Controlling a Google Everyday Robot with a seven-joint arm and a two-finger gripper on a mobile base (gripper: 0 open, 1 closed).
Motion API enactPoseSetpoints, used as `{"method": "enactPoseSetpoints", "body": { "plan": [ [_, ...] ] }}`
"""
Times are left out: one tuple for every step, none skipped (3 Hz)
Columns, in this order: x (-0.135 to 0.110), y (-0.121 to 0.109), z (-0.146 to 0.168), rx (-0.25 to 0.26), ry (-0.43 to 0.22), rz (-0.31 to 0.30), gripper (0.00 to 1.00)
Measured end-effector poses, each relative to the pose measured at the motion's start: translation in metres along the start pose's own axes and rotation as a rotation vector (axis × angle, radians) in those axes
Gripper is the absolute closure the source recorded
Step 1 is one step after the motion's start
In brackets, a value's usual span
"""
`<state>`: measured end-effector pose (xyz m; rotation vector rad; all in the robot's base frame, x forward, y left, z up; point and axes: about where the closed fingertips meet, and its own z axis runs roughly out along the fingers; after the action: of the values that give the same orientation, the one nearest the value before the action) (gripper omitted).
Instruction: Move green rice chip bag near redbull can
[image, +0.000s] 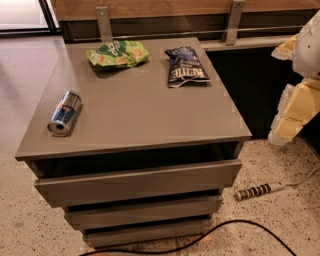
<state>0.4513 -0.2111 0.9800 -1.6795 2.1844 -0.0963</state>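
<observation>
The green rice chip bag (118, 53) lies crinkled at the back left of the grey cabinet top (145, 112). The redbull can (65, 113) lies on its side near the left edge, well in front of the bag, with its open end facing me. My gripper (299, 95) shows as white and pale yellow parts at the right edge of the camera view. It is off the cabinet, to the right of it, far from both the bag and the can, and holds nothing that I can see.
A dark blue chip bag (186, 66) lies at the back right of the top. Below the top, drawers (140, 182) step outward. A power strip (260, 190) and a black cable (210, 231) lie on the speckled floor. A wood wall with metal brackets (104, 22) stands behind.
</observation>
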Motion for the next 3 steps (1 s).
{"method": "enactPoseSetpoints", "body": {
  "plan": [
    [-0.01,-0.024,0.01,0.049,-0.095,0.017,0.0],
    [-0.018,-0.059,0.031,0.111,-0.259,0.045,0.0],
    [-0.035,-0.092,0.053,0.159,-0.45,0.078,0.0]
  ]
}}
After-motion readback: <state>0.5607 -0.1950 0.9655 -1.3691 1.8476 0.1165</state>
